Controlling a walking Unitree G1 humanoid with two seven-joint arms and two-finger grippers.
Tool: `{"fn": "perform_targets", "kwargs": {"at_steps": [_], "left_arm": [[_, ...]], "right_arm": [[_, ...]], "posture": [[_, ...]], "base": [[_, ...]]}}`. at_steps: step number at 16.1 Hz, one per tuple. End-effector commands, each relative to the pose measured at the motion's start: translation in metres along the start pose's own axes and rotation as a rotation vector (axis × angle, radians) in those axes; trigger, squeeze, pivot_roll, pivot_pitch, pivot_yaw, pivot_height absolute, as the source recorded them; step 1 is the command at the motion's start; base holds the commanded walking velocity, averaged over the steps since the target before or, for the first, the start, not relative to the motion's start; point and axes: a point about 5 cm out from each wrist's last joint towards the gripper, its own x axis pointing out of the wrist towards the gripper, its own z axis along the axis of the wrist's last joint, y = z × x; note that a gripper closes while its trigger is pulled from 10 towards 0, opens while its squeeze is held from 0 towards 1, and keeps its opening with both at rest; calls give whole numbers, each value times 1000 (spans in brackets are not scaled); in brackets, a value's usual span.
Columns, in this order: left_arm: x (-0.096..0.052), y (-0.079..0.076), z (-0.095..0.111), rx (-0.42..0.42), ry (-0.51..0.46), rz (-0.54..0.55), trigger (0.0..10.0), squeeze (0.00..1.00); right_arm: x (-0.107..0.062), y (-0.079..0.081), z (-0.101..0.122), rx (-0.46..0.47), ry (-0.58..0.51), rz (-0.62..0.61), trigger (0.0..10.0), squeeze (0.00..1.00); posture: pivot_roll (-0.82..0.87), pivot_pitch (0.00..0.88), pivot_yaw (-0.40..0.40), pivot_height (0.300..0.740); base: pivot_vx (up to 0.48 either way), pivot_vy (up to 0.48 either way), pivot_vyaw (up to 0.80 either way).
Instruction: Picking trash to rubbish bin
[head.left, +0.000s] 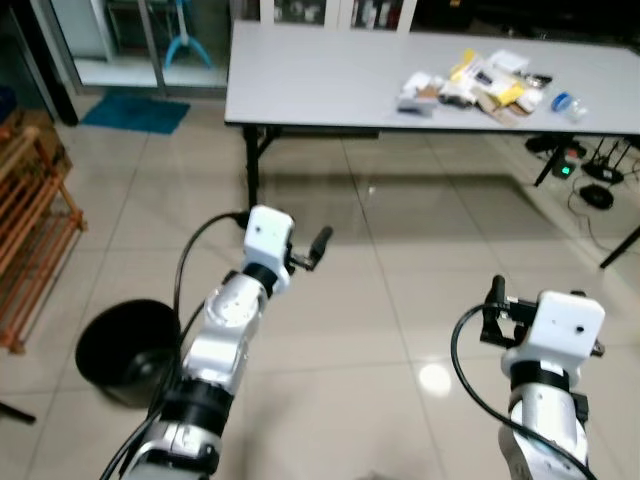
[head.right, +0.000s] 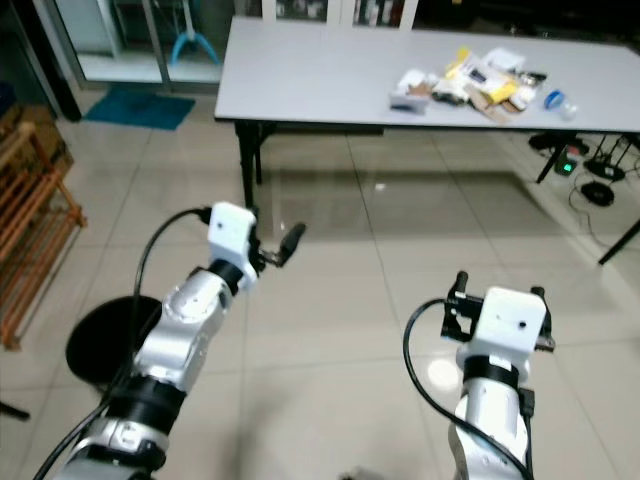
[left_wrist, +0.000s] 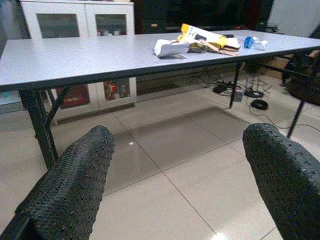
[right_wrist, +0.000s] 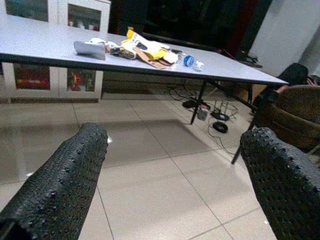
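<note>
— Location of the trash?
— A heap of trash (head.left: 480, 85) lies on the grey worktop (head.left: 320, 80), toward its right end. The black bin (head.left: 125, 350) stands on the floor, well apart from the worktop, beside the left arm.
— The hands?
— Left hand (left_wrist: 175, 185) and right hand (right_wrist: 175, 185) are both raised short of the worktop, fingers apart, holding nothing.
</note>
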Motion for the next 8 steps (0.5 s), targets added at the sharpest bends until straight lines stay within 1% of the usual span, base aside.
{"fn": "perform_targets", "kwargs": {"at_steps": [1, 8], "left_arm": [[4, -7, 0, -10, 10, -16, 10000, 0], [6, -7, -3, 1, 29, -7, 10000, 0]], "right_arm": [[0, -5, -2, -22, 8, -13, 10000, 0], [0, -4, -3, -21, 15, -5, 10000, 0]], "posture": [[89, 60, -49, 740], [88, 62, -48, 740]], "base": [[0, -469, 0], [0, -460, 0]]}}
